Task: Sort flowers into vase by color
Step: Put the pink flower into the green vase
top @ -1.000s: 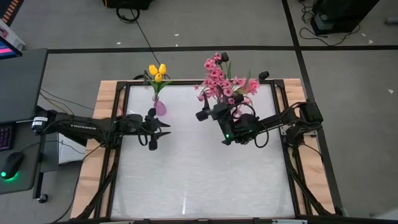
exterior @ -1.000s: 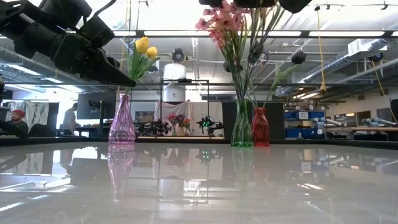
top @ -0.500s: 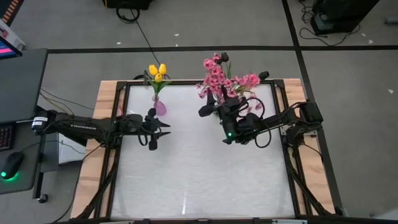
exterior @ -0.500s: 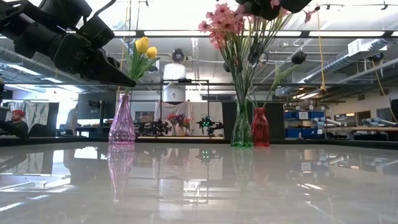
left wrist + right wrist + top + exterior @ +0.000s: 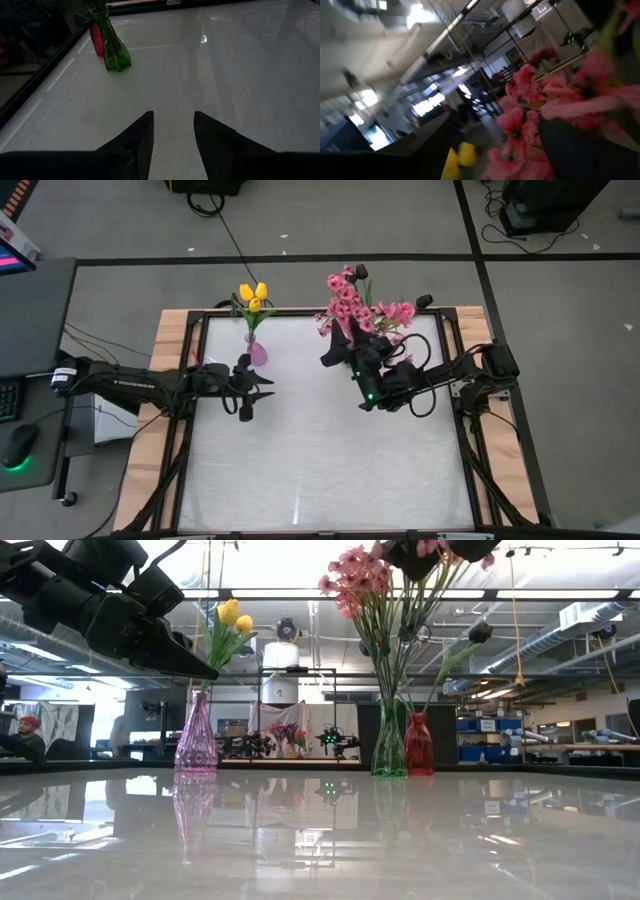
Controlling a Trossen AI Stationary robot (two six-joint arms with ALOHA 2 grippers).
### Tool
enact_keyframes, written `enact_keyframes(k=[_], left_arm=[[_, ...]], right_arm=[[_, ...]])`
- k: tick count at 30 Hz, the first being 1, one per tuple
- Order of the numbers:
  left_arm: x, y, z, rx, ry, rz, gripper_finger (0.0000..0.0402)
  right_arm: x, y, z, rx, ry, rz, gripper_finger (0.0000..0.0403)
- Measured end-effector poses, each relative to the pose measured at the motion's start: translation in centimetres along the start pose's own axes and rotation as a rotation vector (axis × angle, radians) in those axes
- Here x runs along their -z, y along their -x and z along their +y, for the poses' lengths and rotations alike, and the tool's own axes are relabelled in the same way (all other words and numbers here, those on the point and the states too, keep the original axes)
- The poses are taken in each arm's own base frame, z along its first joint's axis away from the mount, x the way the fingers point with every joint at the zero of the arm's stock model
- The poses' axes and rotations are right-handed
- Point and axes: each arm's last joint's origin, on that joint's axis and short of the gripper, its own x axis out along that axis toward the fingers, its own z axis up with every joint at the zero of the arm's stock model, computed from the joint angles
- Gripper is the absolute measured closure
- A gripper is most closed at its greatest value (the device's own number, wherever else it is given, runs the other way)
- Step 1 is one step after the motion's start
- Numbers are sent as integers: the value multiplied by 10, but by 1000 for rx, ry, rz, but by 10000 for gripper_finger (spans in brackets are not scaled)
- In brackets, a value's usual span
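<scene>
High view, left hand [image 5: 262, 387]: held over the tabletop [image 5: 300, 470], empty, fingers a little apart; the purple vase [image 5: 257, 353] with yellow tulips [image 5: 253, 296] stands just beyond it toward the far edge
High view, right hand [image 5: 345, 350]: raised at the pink blossoms [image 5: 352, 308] near the far edge, well apart from the left hand; whether it pinches a stem cannot be told here
Low view, left hand [image 5: 185, 658]: hangs above the tabletop [image 5: 320, 840], its dark tip just beside the yellow tulips [image 5: 232, 616]; purple vase [image 5: 196, 736] below it
Low view, right hand [image 5: 432, 552]: at the upper edge, above the green vase [image 5: 389, 746] and red vase [image 5: 419, 744], touching the pink blossoms [image 5: 352, 575] that rise from the green vase
Left wrist view, left hand [image 5: 172, 137]: two dark fingers [image 5: 141, 140] spread with a clear gap, nothing between them; green vase [image 5: 114, 46] and red vase [image 5: 96, 39] stand far ahead, side by side
Right wrist view, right hand: pink blossoms [image 5: 530, 120] crowd close in front, yellow tulips [image 5: 460, 155] farther off; its state cannot be told
</scene>
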Motion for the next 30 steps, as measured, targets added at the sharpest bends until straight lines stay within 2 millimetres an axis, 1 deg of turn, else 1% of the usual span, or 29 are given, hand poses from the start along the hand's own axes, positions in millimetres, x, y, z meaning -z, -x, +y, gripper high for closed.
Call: enact_keyframes(k=[7,10,13,20,26,30], left_arm=[[0,0,0,0,0,0,255],[0,0,0,0,0,0,255],[0,0,0,0,0,0,255],[0,0,0,0,0,0,255],[0,0,0,0,0,0,255],[0,0,0,0,0,0,255]], right_arm=[[-6,-2,0,-83,-366,-35,105],[-9,-5,1,-154,-502,-41,105],[-9,-8,1,-189,-607,-38,105],[-9,-9,0,-198,-717,-29,105],[-9,-8,1,-214,-725,-24,105],[-9,-9,2,-267,-845,-7,105]])
